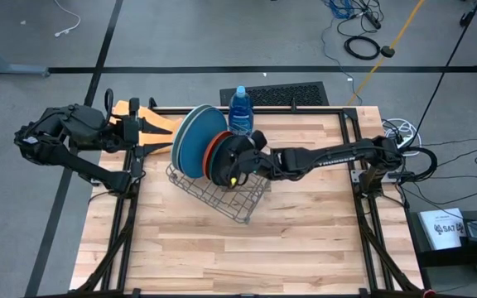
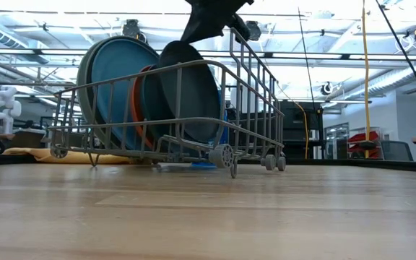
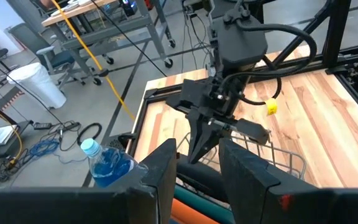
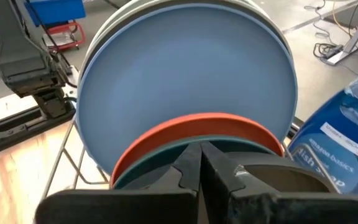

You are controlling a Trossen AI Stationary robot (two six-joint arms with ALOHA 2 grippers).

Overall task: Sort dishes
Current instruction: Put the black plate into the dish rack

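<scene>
A wire rack (image 1: 222, 197) stands mid-table with the dishes on edge in it. From the left they are a grey plate (image 2: 85, 79), a blue one (image 2: 118, 83), a light blue one (image 4: 191, 81), then smaller orange (image 4: 185, 126), dark teal (image 4: 143, 169) and black (image 2: 190, 94) ones. My right gripper (image 1: 228, 161) is shut, its tips at the black plate's top rim. My left gripper (image 3: 197, 155) waits open at the table's far left, above the yellow cloth (image 1: 160, 124), holding nothing. My right gripper's shut fingers (image 2: 193, 32) come slanting down from the table's right side onto the top rim (image 2: 181, 46) of the black plate. Whether they pinch the rim or only rest against it, I cannot tell. The plate stands on edge in the rack, leaning on the teal one.
A blue dish soap bottle (image 1: 240, 108) stands just behind the rack at the far edge, close to my right arm. The rack's right end (image 2: 255, 94) holds no plates. Bare wooden tabletop (image 1: 247, 257) lies in front of the rack.
</scene>
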